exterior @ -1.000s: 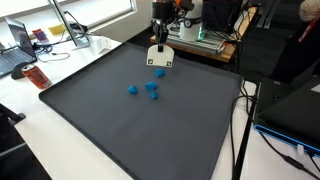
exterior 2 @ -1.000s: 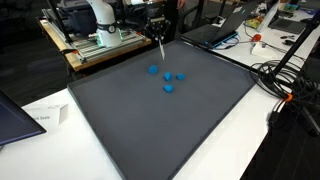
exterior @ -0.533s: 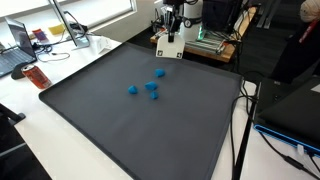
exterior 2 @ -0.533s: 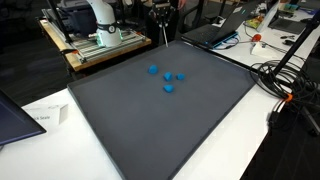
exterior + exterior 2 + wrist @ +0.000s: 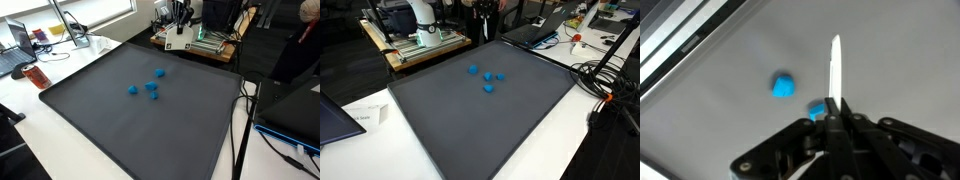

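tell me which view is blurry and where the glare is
Wrist view: soft all over, the blue blocks fuzzy-edged, the gripper and its thin white card smeared. An exterior view: window blown out white, top left. Both exterior views: mat evenly lit, faint sheen, no hard shadows.

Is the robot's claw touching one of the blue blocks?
No, the claw is up near the mat's far edge, well away from the blue blocks.

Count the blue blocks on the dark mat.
4, clustered on the mat in an exterior view: far-left block, middle block, right block, near block. None looks hidden; the wrist view catches only two.
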Available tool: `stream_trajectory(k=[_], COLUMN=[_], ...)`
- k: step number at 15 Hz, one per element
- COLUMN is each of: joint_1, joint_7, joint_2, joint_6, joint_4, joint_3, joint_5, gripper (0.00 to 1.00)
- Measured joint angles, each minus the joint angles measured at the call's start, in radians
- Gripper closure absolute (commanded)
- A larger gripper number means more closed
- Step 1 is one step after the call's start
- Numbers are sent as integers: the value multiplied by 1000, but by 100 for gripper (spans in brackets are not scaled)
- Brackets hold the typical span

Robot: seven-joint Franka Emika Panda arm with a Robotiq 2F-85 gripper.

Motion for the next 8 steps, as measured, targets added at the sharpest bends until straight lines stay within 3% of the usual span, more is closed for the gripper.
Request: stream_trajectory(k=[8], joint_1=[48], joint_7=[-16], joint_2=[29], joint_6=[-182], joint_4=[151], joint_3=[3], joint_5=[0], gripper=[99])
